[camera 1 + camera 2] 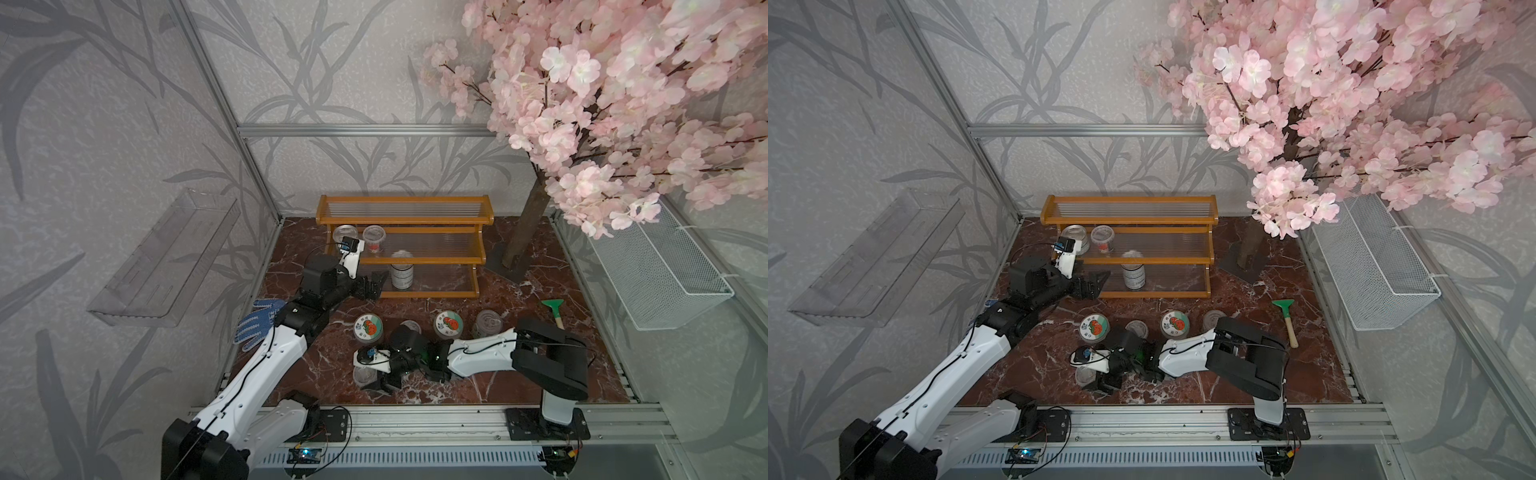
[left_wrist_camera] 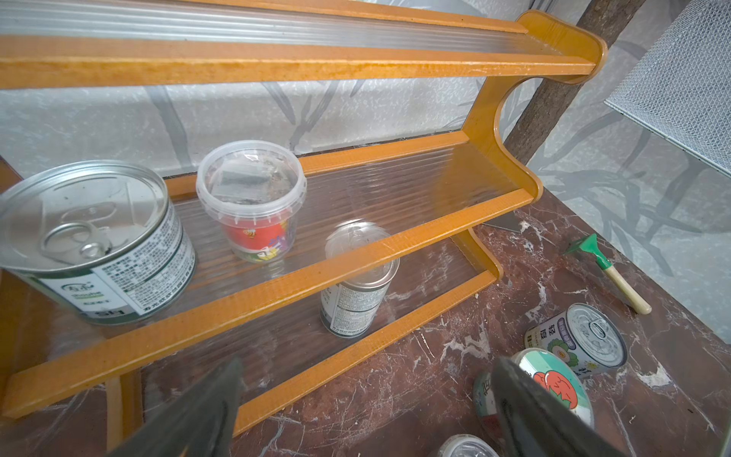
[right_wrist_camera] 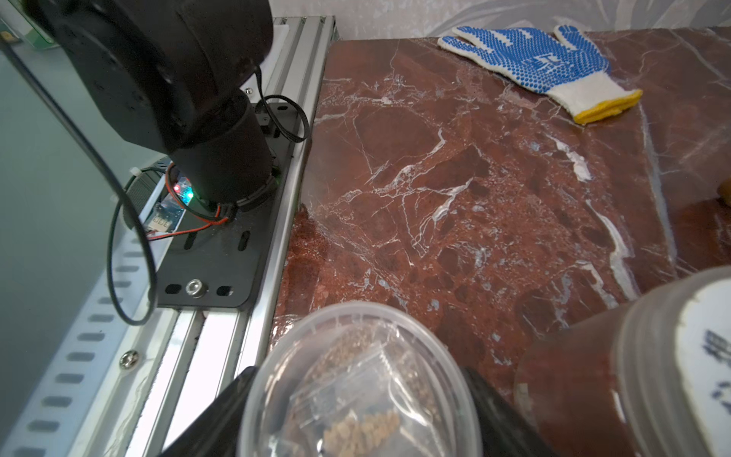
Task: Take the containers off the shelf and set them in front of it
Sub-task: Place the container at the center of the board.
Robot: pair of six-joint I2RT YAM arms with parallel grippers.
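The orange-framed shelf [image 1: 457, 222] [image 2: 356, 253] stands at the back. Its middle tier holds a silver tin [image 1: 343, 233] [image 2: 99, 241] and a red-labelled clear cup [image 1: 374, 239] [image 2: 253, 201]. A taller tin [image 1: 402, 272] [image 2: 356, 285] stands on the bottom tier. My left gripper [image 1: 376, 286] [image 2: 364, 415] is open and empty by the bottom tier's left end. In front stand two fruit-lidded jars [image 1: 368, 327] [image 1: 448, 324], a tin [image 1: 487, 323] and a cup [image 1: 410, 326]. My right gripper [image 1: 380, 384] [image 3: 362, 395] is opening around a clear cup [image 1: 362, 374] [image 3: 356, 380] near the front edge.
A blue dotted glove [image 1: 259, 324] [image 3: 530, 63] lies at the left edge. A green-headed tool with a wooden handle [image 1: 555, 311] lies right. The tree trunk [image 1: 528, 232] stands beside the shelf, left of a wire basket [image 1: 660, 270]. A clear tray [image 1: 166, 257] hangs on the left wall.
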